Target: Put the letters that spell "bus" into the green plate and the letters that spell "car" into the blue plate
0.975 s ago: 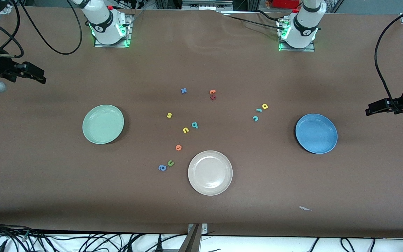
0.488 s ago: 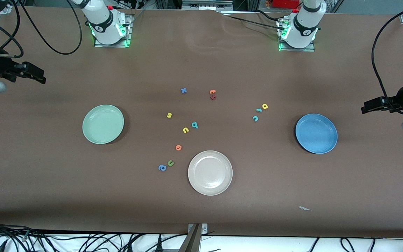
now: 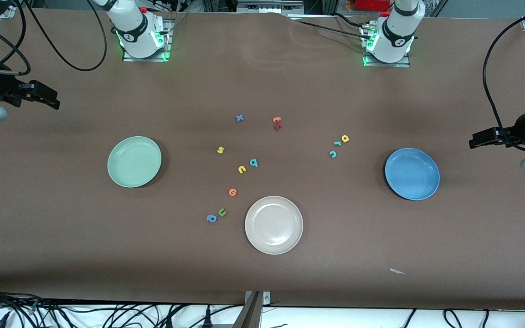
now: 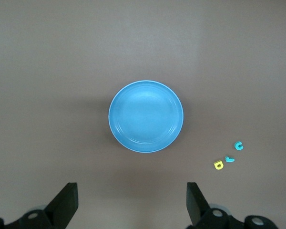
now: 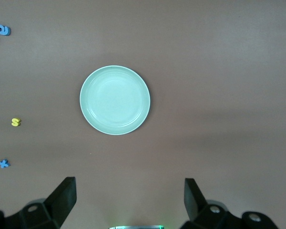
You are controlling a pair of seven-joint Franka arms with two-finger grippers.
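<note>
Front view: nothing sorted yet. Green plate (image 3: 134,161) sits toward the right arm's end of the bench, blue plate (image 3: 412,173) toward the left arm's end, both empty. "bus" letters lie mid-bench: s (image 3: 220,150), u (image 3: 242,169), b (image 3: 254,162), between the green plate and the white plate (image 3: 274,224). "car" letters c (image 3: 333,154) and r (image 3: 337,143) lie near the blue plate, on its mid-bench side; a lies farther off, mid-bench. Left claw (image 3: 472,143) hangs over the bench edge at its own end, right claw (image 3: 55,102) over the edge at the other end, waiting. Left arm is clearly nearer "car", so I'd expect it to go first, reaching past the blue plate toward mid-bench. Versus a second ago, the left claw has crept inward toward the blue plate; the right claw and all letters are unchanged. Left wrist view: fingers (image 4: 66,202) wide apart, empty, blue plate (image 4: 146,116) centred, c and r off to one side. Right wrist view: fingers (image 5: 64,193) wide apart, empty, green plate (image 5: 115,100) centred, s (image 5: 15,122) visible.
</note>
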